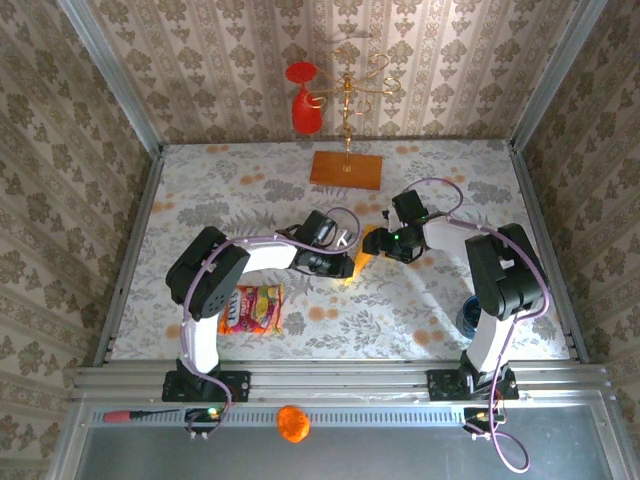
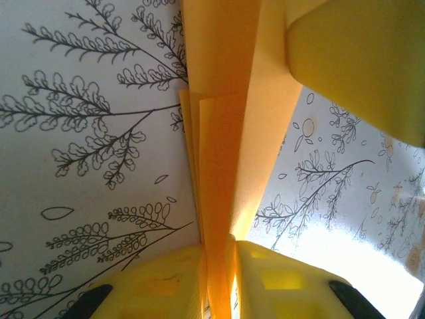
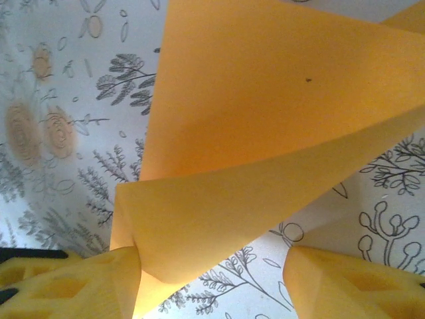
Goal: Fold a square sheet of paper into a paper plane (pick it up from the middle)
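Progress check: the square sheet of paper (image 1: 366,243) is sitting about mid-table, caught between the two arms. It's well clear of the brownish board (image 1: 346,170) at the back and the snack packet (image 1: 252,308) near the left arm's base.

The left gripper (image 2: 219,256) is doing the holding. Its yellow fingers are squeezing together on a stack of several layers, which are running away from the pinch in a long narrow strip. The right gripper (image 3: 212,272) is standing with its fingers apart. One finger (image 3: 113,279) is touching a curled-over flap and the other (image 3: 352,286) is sitting clear of the paper, with patterned table (image 3: 60,133) showing in the gap.

I'm guessing this is somewhere mid-fold. The pickup looks done and some lengthwise folds are in, but that big flap is bowing rather than lying creased. No sharp nose or finished wings are showing, so flattening the flap and shaping the dart look like what's left.
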Action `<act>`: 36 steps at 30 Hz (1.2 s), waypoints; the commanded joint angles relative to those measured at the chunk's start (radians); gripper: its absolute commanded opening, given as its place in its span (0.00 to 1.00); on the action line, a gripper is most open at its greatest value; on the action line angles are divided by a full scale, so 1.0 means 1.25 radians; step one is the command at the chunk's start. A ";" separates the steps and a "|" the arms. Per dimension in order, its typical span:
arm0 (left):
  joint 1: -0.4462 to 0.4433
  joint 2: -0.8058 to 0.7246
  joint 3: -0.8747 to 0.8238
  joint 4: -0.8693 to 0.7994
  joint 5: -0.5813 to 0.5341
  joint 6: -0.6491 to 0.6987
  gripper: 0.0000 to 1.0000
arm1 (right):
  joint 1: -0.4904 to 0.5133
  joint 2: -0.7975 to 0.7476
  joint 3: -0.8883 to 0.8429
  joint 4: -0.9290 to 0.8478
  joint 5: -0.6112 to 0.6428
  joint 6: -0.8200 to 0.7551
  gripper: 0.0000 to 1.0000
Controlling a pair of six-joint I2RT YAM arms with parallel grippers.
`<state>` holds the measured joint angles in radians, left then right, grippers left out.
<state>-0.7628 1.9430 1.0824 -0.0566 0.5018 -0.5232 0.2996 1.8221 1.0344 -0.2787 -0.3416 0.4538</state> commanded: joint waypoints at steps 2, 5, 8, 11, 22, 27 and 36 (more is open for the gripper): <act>-0.004 0.030 -0.022 -0.029 -0.014 -0.002 0.21 | 0.012 0.080 0.010 -0.076 0.169 0.012 0.61; -0.003 0.007 -0.028 -0.022 -0.010 -0.003 0.22 | 0.018 0.094 0.017 -0.077 0.180 0.018 0.61; -0.001 -0.017 -0.031 -0.017 -0.006 -0.005 0.24 | 0.020 0.100 0.020 -0.077 0.180 0.019 0.63; 0.002 -0.044 -0.035 -0.017 -0.005 -0.005 0.27 | 0.019 0.101 0.024 -0.079 0.181 0.016 0.64; 0.007 -0.077 -0.056 -0.015 0.032 -0.002 0.29 | 0.020 0.120 0.036 -0.091 0.180 0.012 0.66; 0.007 -0.079 -0.064 -0.016 0.041 -0.001 0.29 | 0.021 0.129 0.043 -0.097 0.181 0.012 0.66; 0.006 -0.044 -0.065 -0.035 0.031 -0.010 0.23 | 0.021 0.140 0.048 -0.103 0.190 0.015 0.66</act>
<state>-0.7574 1.8771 1.0138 -0.0696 0.5308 -0.5236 0.3367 1.8782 1.1336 -0.4030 -0.2562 0.4782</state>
